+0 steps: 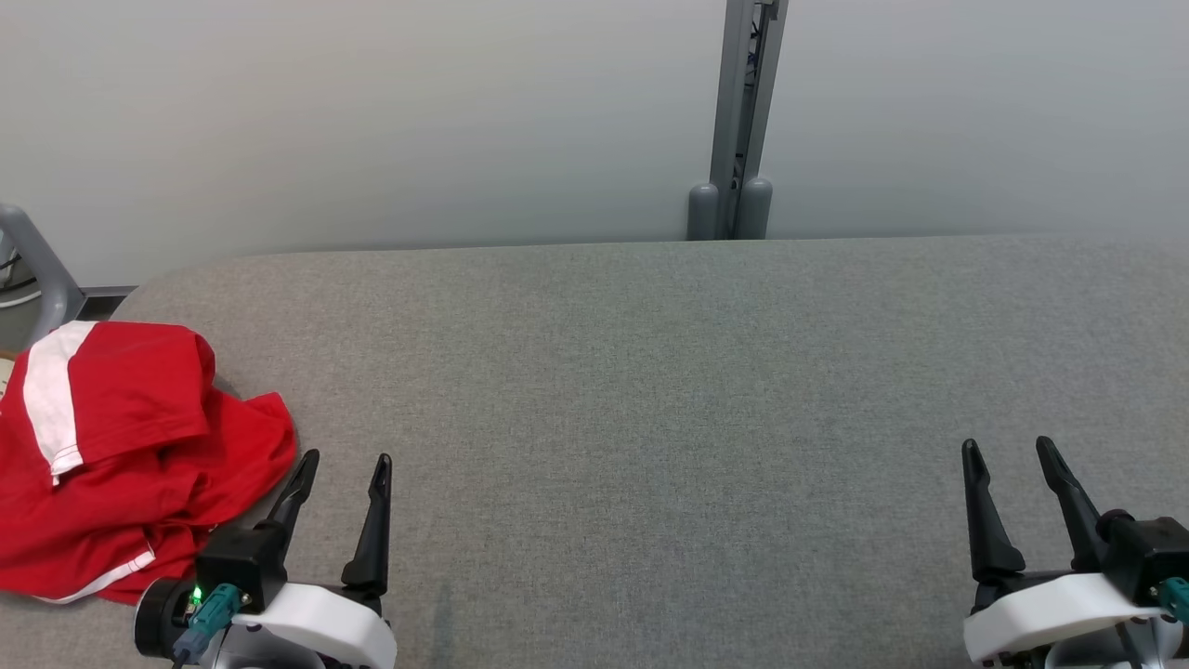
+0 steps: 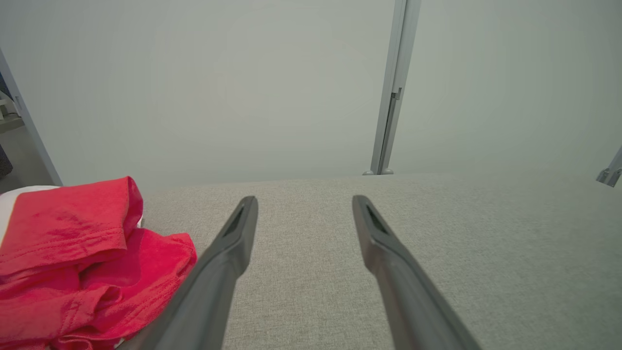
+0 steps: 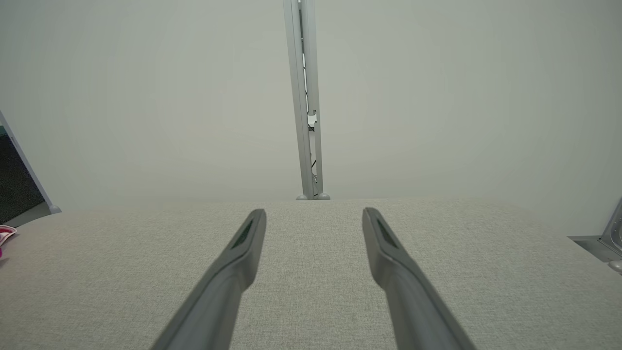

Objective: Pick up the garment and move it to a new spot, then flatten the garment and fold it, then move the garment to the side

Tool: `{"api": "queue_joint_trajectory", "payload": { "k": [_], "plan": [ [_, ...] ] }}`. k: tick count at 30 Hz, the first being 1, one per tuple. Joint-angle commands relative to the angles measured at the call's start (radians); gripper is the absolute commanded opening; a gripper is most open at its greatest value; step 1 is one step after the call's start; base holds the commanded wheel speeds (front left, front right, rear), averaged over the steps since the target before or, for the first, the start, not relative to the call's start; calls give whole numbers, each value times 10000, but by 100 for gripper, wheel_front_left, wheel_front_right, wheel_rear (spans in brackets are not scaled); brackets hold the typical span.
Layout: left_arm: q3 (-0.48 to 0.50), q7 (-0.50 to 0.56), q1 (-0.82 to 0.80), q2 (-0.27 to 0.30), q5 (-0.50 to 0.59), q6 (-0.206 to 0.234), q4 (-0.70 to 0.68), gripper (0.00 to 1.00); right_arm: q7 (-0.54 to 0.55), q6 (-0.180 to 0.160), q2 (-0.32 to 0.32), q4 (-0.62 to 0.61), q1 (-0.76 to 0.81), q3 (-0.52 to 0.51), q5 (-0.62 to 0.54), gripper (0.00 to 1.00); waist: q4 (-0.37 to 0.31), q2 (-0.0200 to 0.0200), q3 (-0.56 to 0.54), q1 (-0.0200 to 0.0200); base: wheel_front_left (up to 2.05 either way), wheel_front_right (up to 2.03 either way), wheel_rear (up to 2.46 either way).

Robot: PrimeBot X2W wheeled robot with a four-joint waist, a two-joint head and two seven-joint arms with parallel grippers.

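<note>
The garment (image 1: 130,455) is a red shirt with white stripes, crumpled in a heap at the table's left end. In the left wrist view the garment (image 2: 82,262) lies to the left of my fingers. My left gripper (image 1: 344,462) stands open just right of the heap, its left finger close to the cloth's edge, nothing between the fingers. The same open left gripper (image 2: 303,201) hangs over bare table. Near the front right, my right gripper (image 1: 1008,446) is open and empty; in its wrist view the right gripper (image 3: 313,214) points toward the back wall, with a sliver of the garment (image 3: 6,234) at the left edge.
A grey fabric-covered table (image 1: 650,372) spans the view. Behind it is a pale wall with a grey metal post (image 1: 738,121) at its far edge. A grey frame piece (image 1: 37,260) stands beyond the table's left end.
</note>
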Motion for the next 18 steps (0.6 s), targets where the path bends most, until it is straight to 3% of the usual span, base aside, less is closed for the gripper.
{"api": "queue_joint_trajectory", "payload": {
  "k": [1,18],
  "plan": [
    [81,-106,6,-9,236,-64,39,100,-132,19,-15,25,25,-12,-159,100,0,0,8,0,0,0,0],
    [384,-422,122,-252,1140,-265,257,100,-436,21,40,345,97,14,-837,100,4,0,-22,-1,0,0,0]
  ]
}}
